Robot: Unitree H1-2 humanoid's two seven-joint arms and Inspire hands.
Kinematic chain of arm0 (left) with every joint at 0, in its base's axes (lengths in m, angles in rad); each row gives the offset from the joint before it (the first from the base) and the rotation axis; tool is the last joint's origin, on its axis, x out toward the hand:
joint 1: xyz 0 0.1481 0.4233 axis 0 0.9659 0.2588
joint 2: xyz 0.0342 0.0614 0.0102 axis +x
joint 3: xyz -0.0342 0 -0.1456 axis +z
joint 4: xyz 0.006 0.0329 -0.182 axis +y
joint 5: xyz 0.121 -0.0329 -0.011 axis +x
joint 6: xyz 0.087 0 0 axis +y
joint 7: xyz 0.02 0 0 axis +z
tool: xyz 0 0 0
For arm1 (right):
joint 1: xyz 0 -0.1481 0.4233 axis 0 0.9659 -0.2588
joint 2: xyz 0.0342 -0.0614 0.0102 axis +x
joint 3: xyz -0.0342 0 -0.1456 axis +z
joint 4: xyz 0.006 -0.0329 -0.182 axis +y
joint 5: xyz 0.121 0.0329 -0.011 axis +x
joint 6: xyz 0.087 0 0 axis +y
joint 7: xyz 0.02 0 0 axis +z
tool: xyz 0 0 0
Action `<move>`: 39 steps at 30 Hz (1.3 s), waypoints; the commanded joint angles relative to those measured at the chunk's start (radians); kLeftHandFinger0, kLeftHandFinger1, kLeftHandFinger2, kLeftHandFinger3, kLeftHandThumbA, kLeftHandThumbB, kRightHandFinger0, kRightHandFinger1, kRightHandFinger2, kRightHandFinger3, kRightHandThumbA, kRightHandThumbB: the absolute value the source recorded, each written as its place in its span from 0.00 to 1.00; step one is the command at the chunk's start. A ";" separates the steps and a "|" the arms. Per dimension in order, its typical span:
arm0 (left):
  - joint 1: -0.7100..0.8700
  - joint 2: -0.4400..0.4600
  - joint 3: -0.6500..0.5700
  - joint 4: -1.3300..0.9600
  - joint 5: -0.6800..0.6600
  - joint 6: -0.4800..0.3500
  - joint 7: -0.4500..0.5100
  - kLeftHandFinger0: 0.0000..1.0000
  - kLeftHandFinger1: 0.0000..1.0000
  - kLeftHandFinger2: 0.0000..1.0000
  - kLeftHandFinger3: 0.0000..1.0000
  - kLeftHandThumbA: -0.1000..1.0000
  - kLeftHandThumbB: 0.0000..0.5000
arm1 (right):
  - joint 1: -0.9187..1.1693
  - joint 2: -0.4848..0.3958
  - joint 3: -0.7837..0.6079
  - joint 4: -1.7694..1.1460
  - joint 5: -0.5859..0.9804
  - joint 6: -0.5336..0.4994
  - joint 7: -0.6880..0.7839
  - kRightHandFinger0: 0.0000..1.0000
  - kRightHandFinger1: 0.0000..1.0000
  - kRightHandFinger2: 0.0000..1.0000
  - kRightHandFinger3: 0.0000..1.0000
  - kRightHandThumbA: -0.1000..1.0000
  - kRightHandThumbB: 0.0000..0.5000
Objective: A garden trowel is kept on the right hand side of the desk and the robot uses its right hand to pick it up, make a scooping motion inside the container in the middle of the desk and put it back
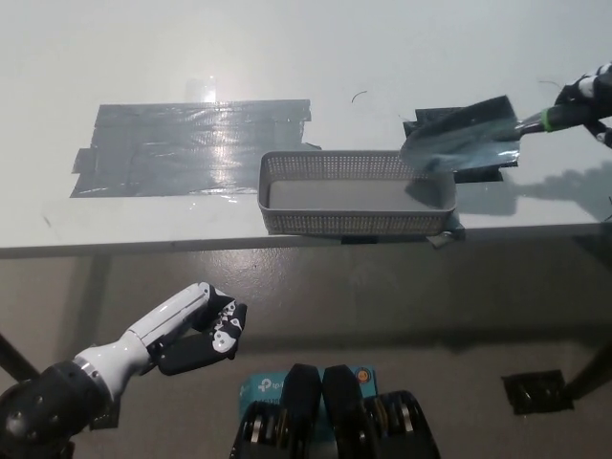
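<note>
Right hand: at the picture's right edge, mostly cut off; what we see of it is wrapped round the handle of the garden trowel.
Trowel position: lifted off the bench, with the blade tip over the right end of the container. The blade is blurred, so we cannot tell whether it touches the rim.
Left hand: resting below the bench's near edge, curled in on nothing.
Risk, rim strike: a blade carried this low across the right wall could catch the mesh and shove the container, in our judgement.
Risk, edge: the container sits close to the bench's near edge, so a push that way could tip it off.
Risk, grip: the hold is far back on the handle, so the blade may twist during a scoop.
Risk, return: the black tape patch beside the container looks like the resting spot, and a set-down could easily miss it.
</note>
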 commanded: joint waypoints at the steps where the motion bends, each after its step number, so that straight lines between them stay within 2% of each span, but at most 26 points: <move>1: -0.032 0.025 0.003 -0.005 -0.003 -0.020 -0.023 0.14 0.18 0.27 0.32 0.16 1.00 | -0.088 -0.007 -0.016 -0.035 -0.036 -0.014 0.015 0.00 0.22 0.60 0.49 0.00 0.32; 3: -0.037 0.023 0.002 -0.010 -0.002 -0.015 -0.022 0.14 0.17 0.27 0.32 0.14 1.00 | -0.100 -0.002 -0.012 -0.019 -0.053 -0.055 -0.017 0.00 0.20 0.58 0.49 0.00 0.38; 4: -0.037 0.022 0.003 -0.014 -0.002 -0.012 -0.021 0.14 0.18 0.27 0.32 0.14 1.00 | -0.103 -0.002 -0.008 -0.017 -0.072 -0.067 -0.027 0.00 0.18 0.56 0.50 0.00 0.33; 6: -0.038 0.024 0.006 -0.018 -0.005 -0.007 -0.020 0.14 0.18 0.28 0.33 0.13 1.00 | -0.114 0.000 0.006 -0.027 -0.091 -0.081 -0.009 0.00 0.17 0.57 0.51 0.00 0.32; 8: -0.037 0.027 0.008 -0.021 -0.009 -0.004 -0.023 0.14 0.18 0.28 0.33 0.13 1.00 | -0.115 -0.003 0.020 -0.042 -0.132 -0.085 -0.001 0.00 0.19 0.59 0.51 0.00 0.23; 10: -0.040 0.028 0.007 -0.030 -0.008 0.012 -0.025 0.15 0.19 0.29 0.35 0.14 1.00 | -0.118 -0.004 0.031 -0.049 -0.154 -0.079 0.016 0.00 0.19 0.55 0.46 0.00 0.01; 11: -0.041 0.028 0.006 -0.028 -0.008 0.011 -0.025 0.16 0.19 0.29 0.35 0.15 1.00 | -0.120 -0.005 0.038 -0.056 -0.170 -0.072 0.030 0.00 0.16 0.52 0.41 0.00 0.00; 12: -0.041 0.027 0.008 -0.030 -0.011 0.012 -0.025 0.16 0.19 0.30 0.35 0.14 1.00 | -0.125 -0.006 0.048 -0.068 -0.202 -0.055 0.054 0.00 0.17 0.50 0.43 0.00 0.00; 14: -0.043 0.027 0.007 -0.033 -0.008 0.008 -0.025 0.16 0.20 0.30 0.35 0.15 1.00 | -0.136 -0.006 0.067 -0.075 -0.253 -0.040 0.078 0.00 0.08 0.39 0.29 0.00 0.00; 16: -0.043 0.027 0.007 -0.032 -0.007 -0.006 -0.024 0.15 0.19 0.28 0.34 0.16 1.00 | -0.146 -0.007 0.083 -0.076 -0.293 -0.043 0.085 0.00 0.02 0.36 0.24 0.00 0.00; 17: -0.044 0.027 0.007 -0.034 -0.007 -0.005 -0.024 0.13 0.18 0.28 0.34 0.16 1.00 | -0.152 -0.005 0.089 -0.079 -0.304 -0.036 0.104 0.00 0.04 0.36 0.25 0.00 0.00; 18: -0.046 0.025 0.007 -0.041 -0.007 0.007 -0.023 0.13 0.18 0.28 0.34 0.15 1.00 | -0.156 -0.005 0.093 -0.079 -0.319 -0.038 0.104 0.00 0.00 0.33 0.21 0.00 0.00; 20: -0.048 0.028 0.009 -0.047 -0.008 0.013 -0.024 0.13 0.18 0.27 0.35 0.16 1.00 | -0.170 0.006 0.106 -0.088 -0.359 -0.009 0.147 0.00 0.00 0.32 0.24 0.00 0.00; 22: -0.047 0.027 0.007 -0.052 -0.006 0.016 -0.023 0.13 0.18 0.28 0.35 0.15 1.00 | -0.171 0.010 0.108 -0.100 -0.381 0.007 0.166 0.00 0.03 0.37 0.30 0.00 0.00; 23: -0.047 0.027 0.008 -0.050 -0.007 0.012 -0.022 0.12 0.17 0.27 0.35 0.15 1.00 | -0.172 0.014 0.109 -0.102 -0.391 0.014 0.172 0.00 0.04 0.38 0.29 0.01 0.00; 25: -0.051 0.027 0.008 -0.046 -0.008 0.002 -0.022 0.12 0.17 0.26 0.33 0.15 1.00 | -0.176 0.041 0.124 -0.124 -0.483 0.069 0.229 0.00 0.06 0.43 0.37 0.24 0.00; 26: -0.052 0.028 0.005 -0.045 -0.004 0.001 -0.024 0.13 0.17 0.27 0.34 0.17 1.00 | -0.180 0.072 0.130 -0.136 -0.510 0.114 0.297 0.00 0.05 0.43 0.41 0.26 0.00; 29: -0.054 0.021 0.004 -0.039 -0.018 0.003 -0.029 0.14 0.18 0.28 0.34 0.17 1.00 | -0.172 0.098 0.120 -0.150 -0.516 0.134 0.312 0.00 0.05 0.43 0.46 0.26 0.00; 31: -0.054 0.025 -0.003 -0.039 -0.004 -0.012 -0.028 0.13 0.18 0.28 0.34 0.21 1.00 | -0.178 0.127 0.122 -0.165 -0.516 0.134 0.337 0.00 0.02 0.41 0.44 0.30 0.00; 34: -0.057 0.019 -0.004 -0.030 -0.008 -0.008 -0.031 0.13 0.18 0.28 0.34 0.22 1.00 | -0.187 0.158 0.121 -0.166 -0.506 0.098 0.287 0.00 0.00 0.39 0.30 0.34 0.00; 36: -0.057 0.019 -0.006 -0.036 0.000 0.003 -0.030 0.14 0.19 0.29 0.35 0.22 1.00 | -0.187 0.172 0.109 -0.173 -0.495 0.099 0.294 0.00 0.00 0.39 0.33 0.26 0.00; 37: -0.058 0.019 -0.008 -0.036 0.008 -0.006 -0.028 0.14 0.19 0.29 0.35 0.21 1.00 | -0.193 0.191 0.110 -0.180 -0.488 0.095 0.298 0.00 0.00 0.41 0.43 0.19 0.00; 38: -0.058 0.018 -0.011 -0.035 0.009 -0.006 -0.030 0.13 0.18 0.28 0.34 0.21 1.00 | -0.195 0.199 0.113 -0.185 -0.489 0.088 0.299 0.00 0.00 0.42 0.41 0.11 0.00; 39: -0.060 0.017 -0.010 -0.029 0.003 -0.016 -0.033 0.13 0.18 0.28 0.35 0.20 1.00 | -0.196 0.207 0.114 -0.188 -0.487 0.083 0.293 0.00 0.00 0.40 0.34 0.08 0.00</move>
